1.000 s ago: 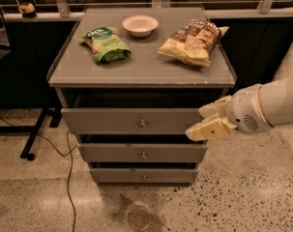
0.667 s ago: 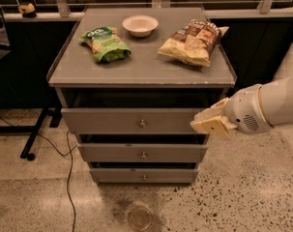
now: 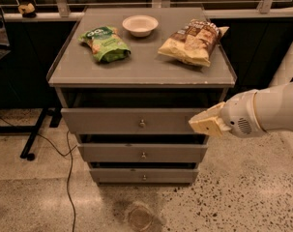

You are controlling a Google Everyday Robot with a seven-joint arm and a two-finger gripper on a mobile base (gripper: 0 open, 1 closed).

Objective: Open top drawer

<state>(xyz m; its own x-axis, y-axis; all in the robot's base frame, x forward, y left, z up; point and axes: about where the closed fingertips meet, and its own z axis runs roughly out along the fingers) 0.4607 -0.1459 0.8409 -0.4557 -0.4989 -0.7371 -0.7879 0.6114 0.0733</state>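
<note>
The top drawer (image 3: 107, 121) is the widest grey front of the cabinet, with a small round metal knob (image 3: 142, 123) at its centre. A dark gap shows above its front, and it stands a little further forward than the two narrower fronts below. My gripper (image 3: 200, 123) is in front of the right end of the top drawer front, well to the right of the knob. Its cream fingers (image 3: 210, 121) are pressed together and hold nothing. The white arm (image 3: 271, 111) comes in from the right.
On the cabinet top (image 3: 141, 62) lie a green snack bag (image 3: 105, 43), a white bowl (image 3: 140, 25) and a brown chip bag (image 3: 192, 40). Two narrower drawers (image 3: 142, 153) sit below. A cable (image 3: 68, 178) runs on the floor at left, next to a black stand leg (image 3: 32, 139).
The gripper's fingers were spread apart one second ago and have closed together. The gripper stays at the right end of the top drawer front. The drawer has not visibly moved.
</note>
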